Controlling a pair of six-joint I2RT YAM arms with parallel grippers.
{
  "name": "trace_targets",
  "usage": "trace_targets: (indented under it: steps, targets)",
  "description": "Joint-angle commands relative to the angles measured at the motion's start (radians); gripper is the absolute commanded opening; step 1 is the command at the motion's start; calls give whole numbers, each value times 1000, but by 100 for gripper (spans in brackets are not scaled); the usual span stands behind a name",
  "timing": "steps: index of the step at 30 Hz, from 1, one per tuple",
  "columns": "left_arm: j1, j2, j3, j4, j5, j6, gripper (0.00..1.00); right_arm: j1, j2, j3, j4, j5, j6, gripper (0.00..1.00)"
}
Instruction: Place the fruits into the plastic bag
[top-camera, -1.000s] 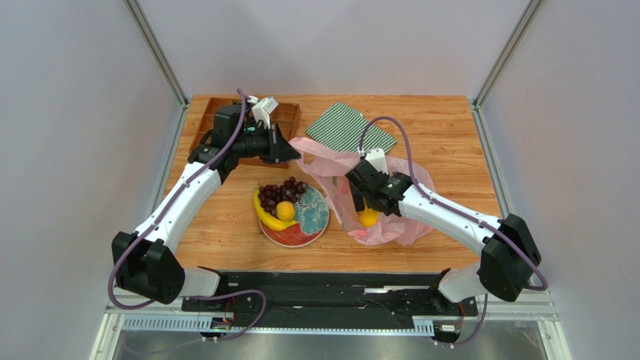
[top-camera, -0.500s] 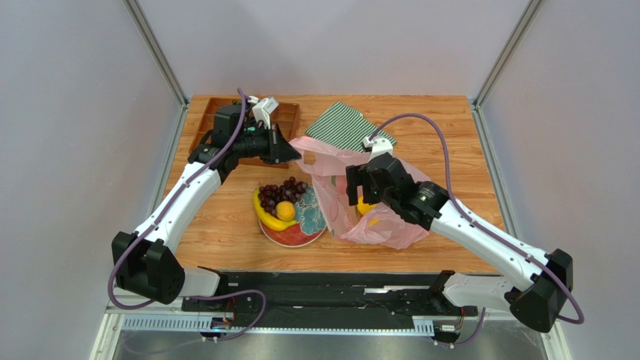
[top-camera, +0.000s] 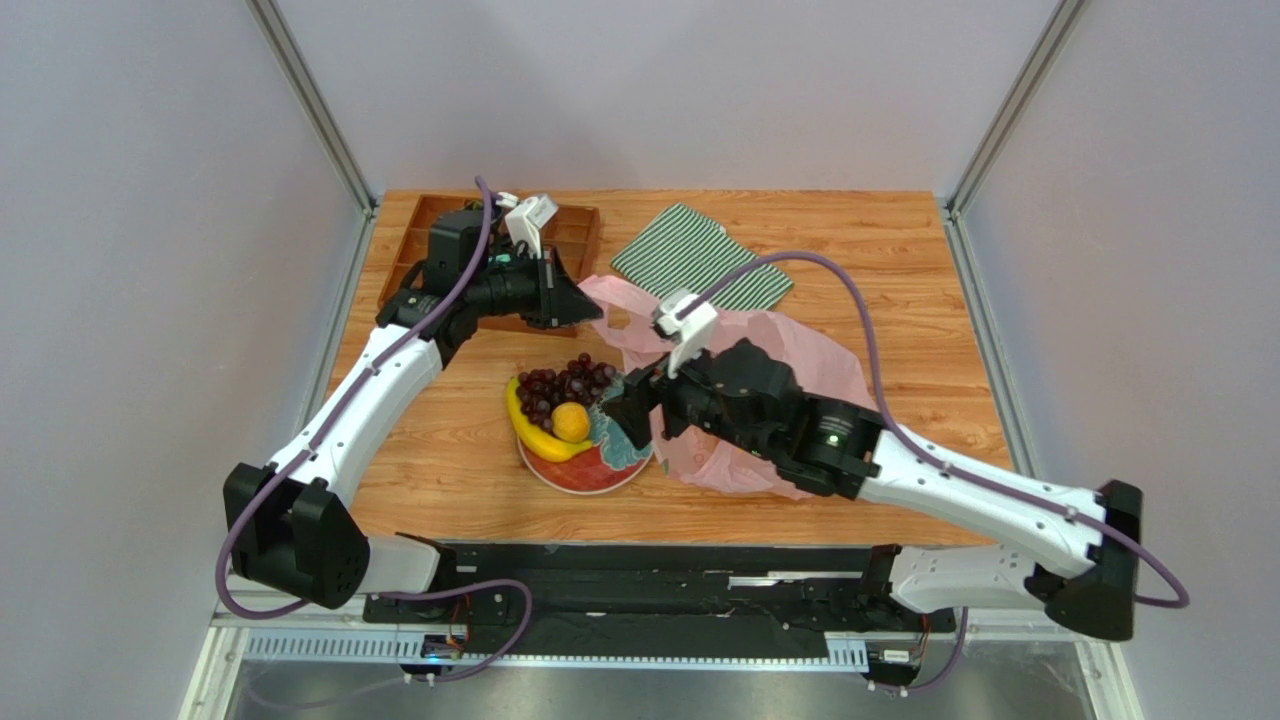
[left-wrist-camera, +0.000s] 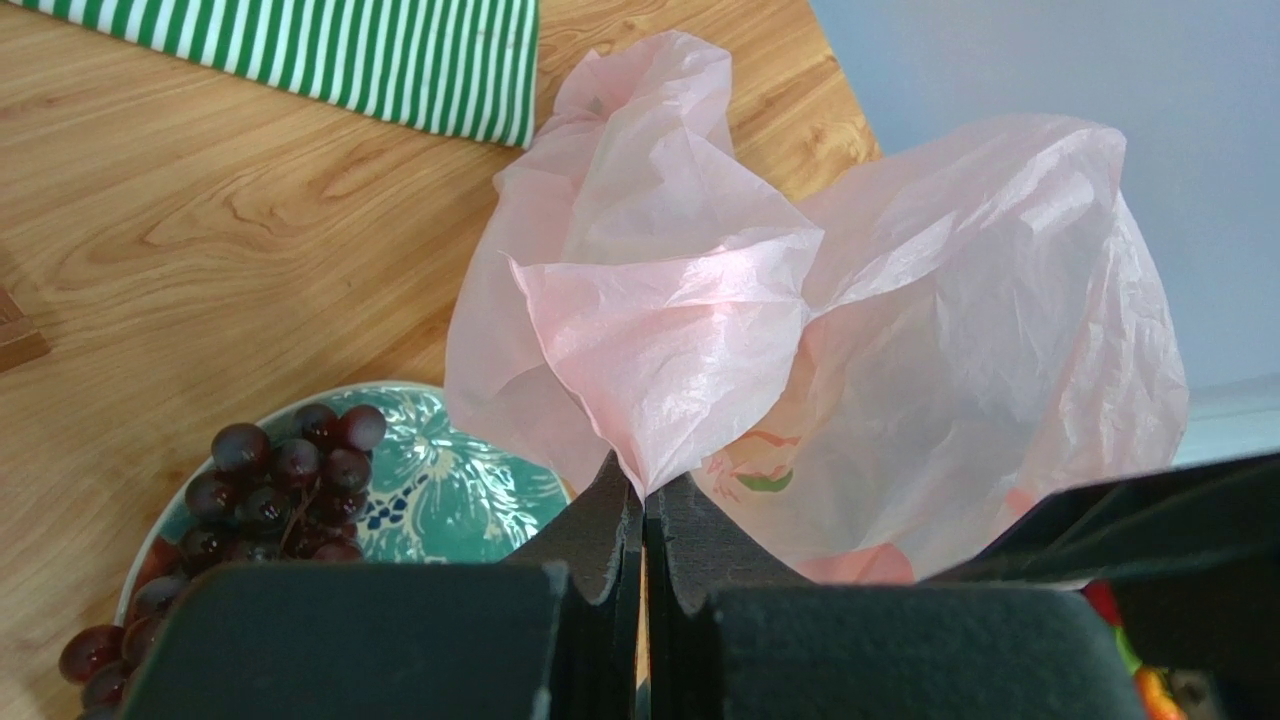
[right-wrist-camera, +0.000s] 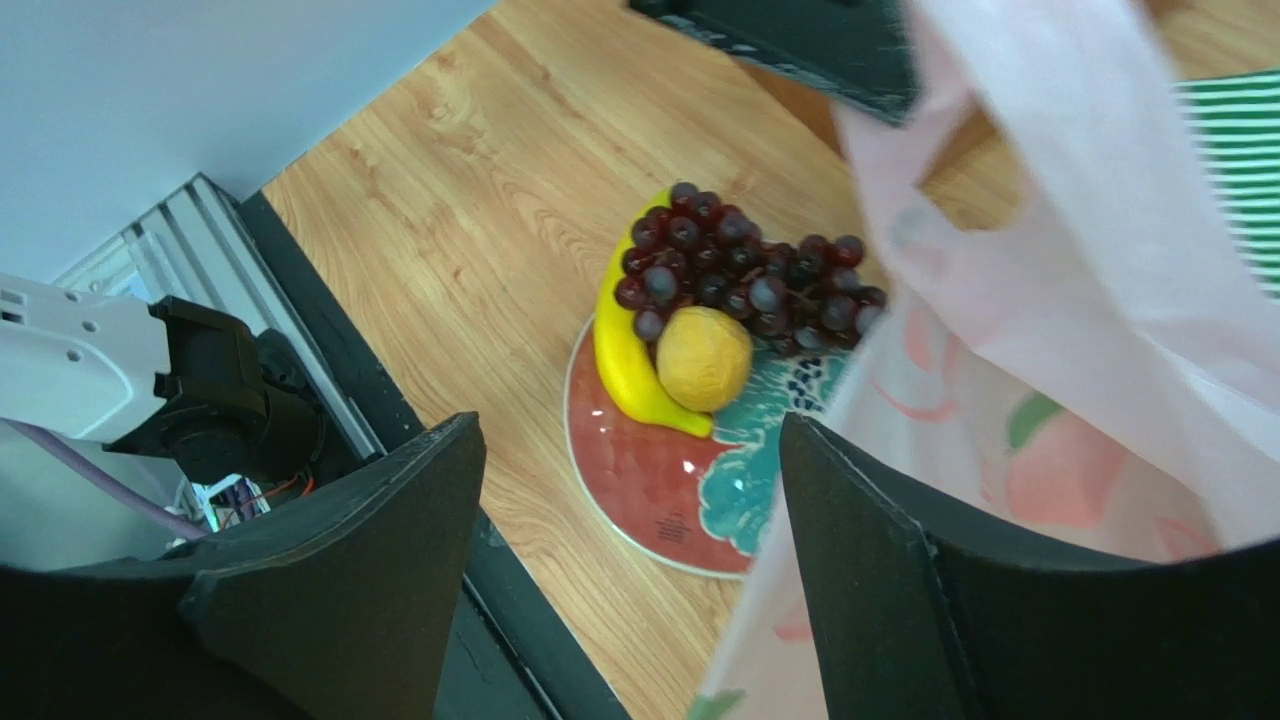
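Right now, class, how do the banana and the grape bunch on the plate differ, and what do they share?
The banana is yellow; the grape bunch is dark purple. The banana is one curved piece; the grape bunch is many round berries. Both lie on the plate, outside the plastic bag.

The wooden table (top-camera: 902, 270) bears a wooden tray (top-camera: 579, 237) at its far left corner and a striped cloth (top-camera: 684, 248) by the far edge. A red plate (top-camera: 579, 468) sits toward the near edge, with the plastic bag (top-camera: 812, 353) just right of it.
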Motion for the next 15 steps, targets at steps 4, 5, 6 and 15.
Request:
trace_targets:
  steps: [4,5,6,15]
  targets:
    - [-4,-40,2,26,9,4,0,68,322,159,63,-58,18,72]
    - [-4,-40,3,25,9,5,0,68,350,174,52,-63,21,72]
    - [-4,-40,3,25,9,4,0,68,375,185,46,-63,33,72]
    - [-4,-40,5,17,3,10,0,10,612,254,-2,-46,108,67]
